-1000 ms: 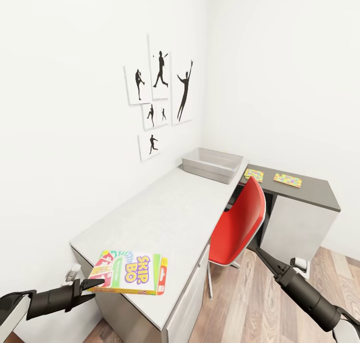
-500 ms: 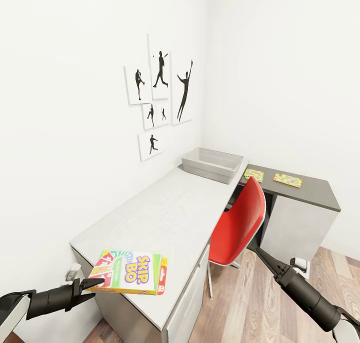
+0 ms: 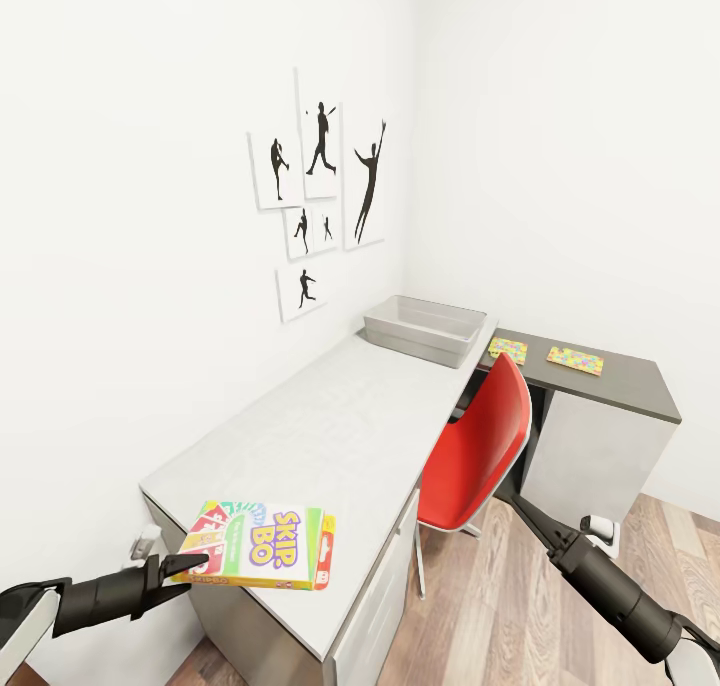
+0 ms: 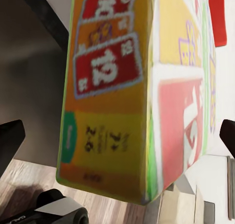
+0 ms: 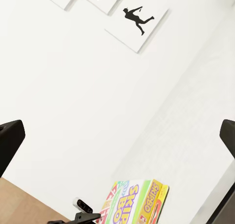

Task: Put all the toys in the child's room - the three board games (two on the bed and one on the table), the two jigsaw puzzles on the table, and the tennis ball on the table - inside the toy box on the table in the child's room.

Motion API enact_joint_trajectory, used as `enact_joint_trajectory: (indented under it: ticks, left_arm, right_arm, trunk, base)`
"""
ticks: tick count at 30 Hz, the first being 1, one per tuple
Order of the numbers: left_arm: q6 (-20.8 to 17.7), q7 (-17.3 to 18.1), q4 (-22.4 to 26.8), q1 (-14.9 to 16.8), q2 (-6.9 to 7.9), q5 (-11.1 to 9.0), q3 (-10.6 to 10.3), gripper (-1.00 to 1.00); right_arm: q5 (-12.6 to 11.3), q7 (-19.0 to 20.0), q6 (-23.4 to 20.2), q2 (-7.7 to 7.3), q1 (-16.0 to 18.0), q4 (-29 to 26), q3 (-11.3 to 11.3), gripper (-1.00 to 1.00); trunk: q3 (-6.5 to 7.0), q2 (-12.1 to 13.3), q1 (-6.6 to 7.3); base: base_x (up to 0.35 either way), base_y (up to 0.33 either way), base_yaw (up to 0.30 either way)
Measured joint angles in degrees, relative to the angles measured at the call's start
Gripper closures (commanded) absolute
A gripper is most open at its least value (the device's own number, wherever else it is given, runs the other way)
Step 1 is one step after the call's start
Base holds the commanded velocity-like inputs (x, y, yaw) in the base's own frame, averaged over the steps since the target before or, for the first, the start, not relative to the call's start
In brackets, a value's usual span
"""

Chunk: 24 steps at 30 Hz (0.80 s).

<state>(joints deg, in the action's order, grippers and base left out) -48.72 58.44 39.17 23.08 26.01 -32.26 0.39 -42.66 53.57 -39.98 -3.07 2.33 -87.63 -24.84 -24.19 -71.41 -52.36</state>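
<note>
You're about to grasp a board game (image 3: 262,546) on the desk.
Left gripper (image 3: 190,565) is open around it; right gripper's jaws: open. Next, close the left gripper on the game and lift it.

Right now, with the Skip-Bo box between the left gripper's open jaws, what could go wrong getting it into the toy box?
The left gripper is open around one end of the Skip-Bo box only, so once lifted it may sag or slip out. The toy box sits at the desk's far end, probably needing a drive closer. The red chair stands beside the desk, where the right arm could clip it.
</note>
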Motion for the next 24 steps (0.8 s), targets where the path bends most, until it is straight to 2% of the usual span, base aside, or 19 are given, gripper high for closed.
enact_joint_trajectory:
  ticks: [11, 12, 22, 24]
  left_arm:
    - [0.0, 0.0, 0.0, 0.0, -0.01, 0.0, 0.0, -1.0]
    - [0.0, 0.0, 0.0, 0.0, 0.0, 0.0, 0.0, 1.0]
    - [-0.4, 0.2, 0.1, 0.0, 0.02, -0.5, 0.2, 1.0]
    - [-0.6, 0.2, 0.1, 0.0, 0.08, -0.9, 0.2, 1.0]
  right_arm:
    - [0.0, 0.0, 0.0, 0.0, 0.0, 0.0, 0.0, -1.0]
    - [0.0, 0.0, 0.0, 0.0, 0.0, 0.0, 0.0, -1.0]
    - [0.0, 0.0, 0.0, 0.0, 0.0, 0.0, 0.0, -1.0]
    - [0.0, 0.0, 0.0, 0.0, 0.0, 0.0, 0.0, -1.0]
  trunk:
    - [0.0, 0.0, 0.0]
    - [0.0, 0.0, 0.0]
    - [0.0, 0.0, 0.0]
    - [0.36, 0.8, 0.43]
  base:
    - [0.0, 0.0, 0.0]
    - [0.0, 0.0, 0.0]
    - [0.0, 0.0, 0.0]
    - [0.0, 0.0, 0.0]
